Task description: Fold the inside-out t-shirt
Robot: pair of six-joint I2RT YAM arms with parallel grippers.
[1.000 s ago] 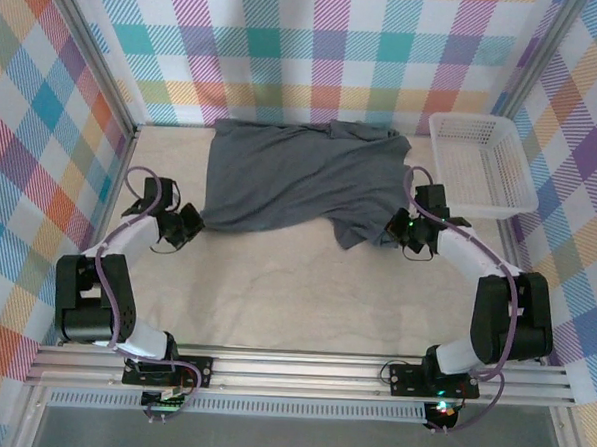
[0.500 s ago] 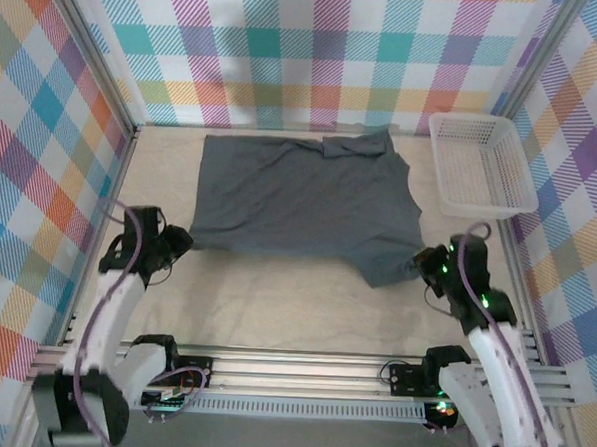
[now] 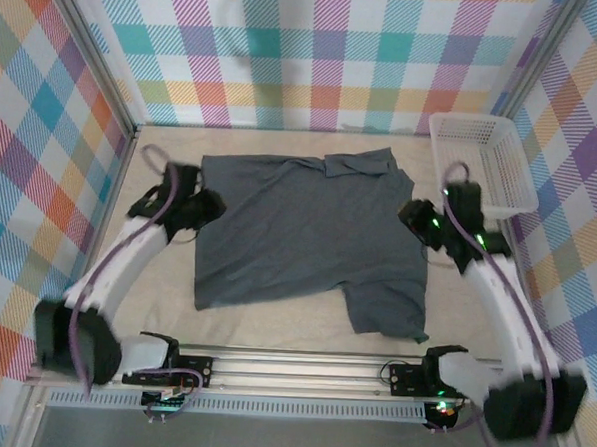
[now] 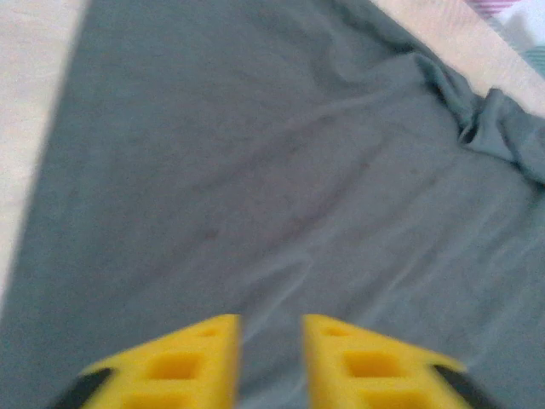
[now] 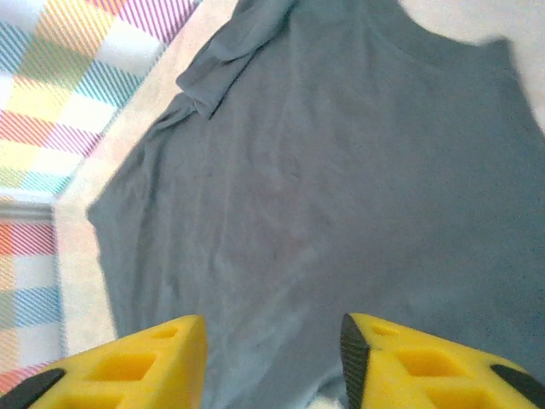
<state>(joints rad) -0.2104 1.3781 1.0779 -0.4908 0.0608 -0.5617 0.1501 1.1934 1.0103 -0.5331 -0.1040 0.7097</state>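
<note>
Left pincer [image 4: 271,325] and right pincer [image 5: 272,325], apparently empty, above spread t-shirt [image 3: 308,234]

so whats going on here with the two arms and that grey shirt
Two robot arms are working on a dark grey t-shirt that lies spread mostly flat on the table. The left gripper hovers over its left edge and the right gripper over its right edge, both with jaws apart and gripping nothing. No fold is made yet. A white basket sits at the far right.
</note>
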